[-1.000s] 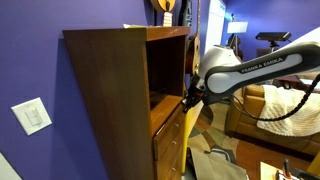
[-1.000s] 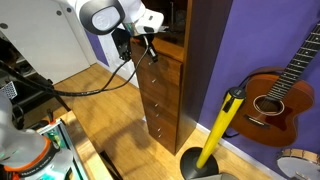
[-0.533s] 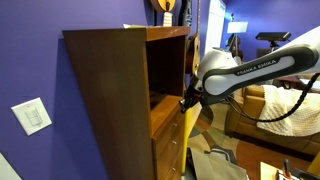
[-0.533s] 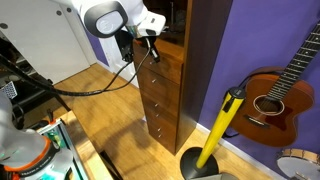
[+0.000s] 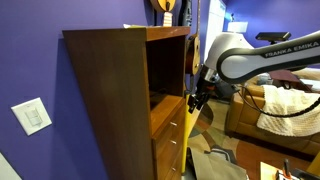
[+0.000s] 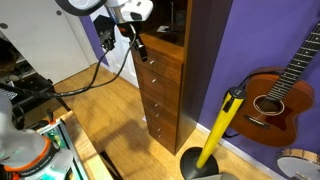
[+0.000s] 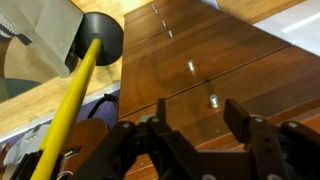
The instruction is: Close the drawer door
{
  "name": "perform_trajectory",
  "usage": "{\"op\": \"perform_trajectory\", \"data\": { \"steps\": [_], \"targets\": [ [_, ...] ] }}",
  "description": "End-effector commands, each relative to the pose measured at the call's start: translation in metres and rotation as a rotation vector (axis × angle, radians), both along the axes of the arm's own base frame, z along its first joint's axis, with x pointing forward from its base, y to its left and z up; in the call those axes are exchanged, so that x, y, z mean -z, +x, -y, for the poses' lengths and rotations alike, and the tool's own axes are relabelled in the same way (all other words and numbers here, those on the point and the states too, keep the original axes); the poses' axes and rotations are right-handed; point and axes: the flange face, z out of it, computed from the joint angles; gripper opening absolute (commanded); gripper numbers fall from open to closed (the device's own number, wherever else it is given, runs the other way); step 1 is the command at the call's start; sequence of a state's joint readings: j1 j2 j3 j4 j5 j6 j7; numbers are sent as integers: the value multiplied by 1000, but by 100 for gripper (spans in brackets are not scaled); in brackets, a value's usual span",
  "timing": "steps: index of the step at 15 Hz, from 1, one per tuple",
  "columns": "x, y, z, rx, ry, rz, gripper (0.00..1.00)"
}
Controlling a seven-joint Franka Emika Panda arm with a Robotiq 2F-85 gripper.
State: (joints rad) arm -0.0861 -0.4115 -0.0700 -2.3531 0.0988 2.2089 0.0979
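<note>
The tall dark brown cabinet (image 5: 110, 90) has a stack of drawers below its open shelf recess. The top drawer door (image 6: 160, 68) looks level with the fronts below it, and no pale side walls show. In the wrist view the flat wood fronts fill the picture, with a small metal knob (image 7: 212, 100) just beyond my fingertips. My gripper (image 7: 200, 125) is open, with nothing between its fingers. In both exterior views the gripper (image 5: 196, 101) (image 6: 139, 47) hangs a short way off the top drawer front, not touching it.
A yellow barrier post with a black base (image 6: 213, 135) stands beside the cabinet, also in the wrist view (image 7: 72, 105). A guitar (image 6: 270, 95) rests against the purple wall. A brown sofa (image 5: 262, 112) stands behind the arm. A wall switch (image 5: 33, 116) sits low on the wall.
The gripper was shut against the top drawer front; it has since pulled back from the cabinet and its jaws have opened. The arm has lifted away.
</note>
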Motion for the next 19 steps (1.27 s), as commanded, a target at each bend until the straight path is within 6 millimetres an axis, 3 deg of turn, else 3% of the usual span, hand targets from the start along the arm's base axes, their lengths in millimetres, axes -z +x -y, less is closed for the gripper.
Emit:
{"op": "perform_trajectory", "data": {
  "steps": [1, 2, 11, 16, 17, 19],
  "targets": [
    [-23, -34, 0, -29, -39, -88, 92],
    [-29, -41, 0, -30, -60, -97, 100],
    [-81, -81, 2, -107, -149, -10, 100],
    [-96, -95, 12, -20, -142, -14, 100],
    [-93, -86, 8, -52, -136, 0, 100],
    [-96, -89, 11, -41, -136, 5, 100]
  ]
}}
